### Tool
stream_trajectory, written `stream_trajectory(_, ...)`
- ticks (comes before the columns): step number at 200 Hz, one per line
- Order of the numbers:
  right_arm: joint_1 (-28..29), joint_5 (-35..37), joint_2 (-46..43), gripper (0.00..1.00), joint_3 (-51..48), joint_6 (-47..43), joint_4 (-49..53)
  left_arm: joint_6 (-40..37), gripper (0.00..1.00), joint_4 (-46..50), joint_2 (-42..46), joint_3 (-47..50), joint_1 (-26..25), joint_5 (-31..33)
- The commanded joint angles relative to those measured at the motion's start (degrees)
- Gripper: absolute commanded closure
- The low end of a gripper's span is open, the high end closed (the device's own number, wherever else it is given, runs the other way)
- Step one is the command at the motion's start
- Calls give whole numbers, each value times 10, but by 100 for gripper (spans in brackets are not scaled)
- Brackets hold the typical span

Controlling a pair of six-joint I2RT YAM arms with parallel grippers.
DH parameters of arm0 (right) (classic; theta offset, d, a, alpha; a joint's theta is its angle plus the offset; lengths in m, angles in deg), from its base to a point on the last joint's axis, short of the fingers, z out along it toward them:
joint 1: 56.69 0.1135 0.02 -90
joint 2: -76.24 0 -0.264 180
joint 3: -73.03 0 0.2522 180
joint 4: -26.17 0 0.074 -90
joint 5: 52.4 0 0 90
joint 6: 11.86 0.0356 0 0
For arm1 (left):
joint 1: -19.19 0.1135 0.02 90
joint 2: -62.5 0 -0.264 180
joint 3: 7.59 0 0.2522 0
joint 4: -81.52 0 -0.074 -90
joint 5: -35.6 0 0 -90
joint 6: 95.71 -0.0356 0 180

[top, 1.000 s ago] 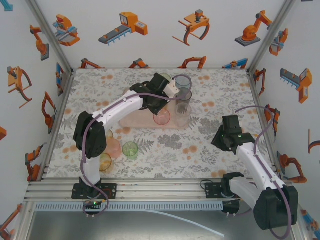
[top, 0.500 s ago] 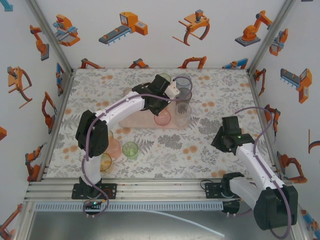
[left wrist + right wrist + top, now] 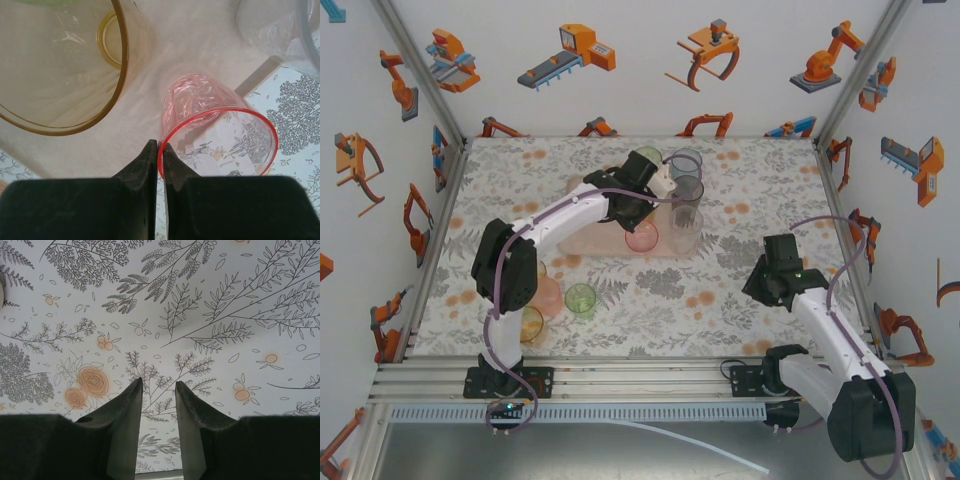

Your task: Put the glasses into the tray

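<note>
Left tool [image 3: 160, 146] pinches pink glass [image 3: 220, 135] rim, setting it on tray [image 3: 190, 45] near edge. Right tool [image 3: 158, 385] half-open, empty. Next: level glass, release, lift clear.

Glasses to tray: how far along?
Done: a clear plastic tumbler and others stand on the flat pale pink tray. In hand: left gripper pinches the rim of a pink tumbler at its edge. Left: green tumbler, peach tumbler, amber tumbler on the floral table. Right gripper open, empty.
</note>
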Motion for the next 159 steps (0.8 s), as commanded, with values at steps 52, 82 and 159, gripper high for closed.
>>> stream_trajectory(52, -5, 7, -6, 66, -8, 4, -10, 6, 85, 12, -22, -13, 1, -13)
stream_trajectory(82, -5, 7, -7, 66, -7, 4, -10, 7, 82, 17, -23, -15, 2, -16)
stream_trajectory(159, -5, 8, -1, 66, -1, 2, -11, 2, 76, 25, -19, -20, 3, -11)
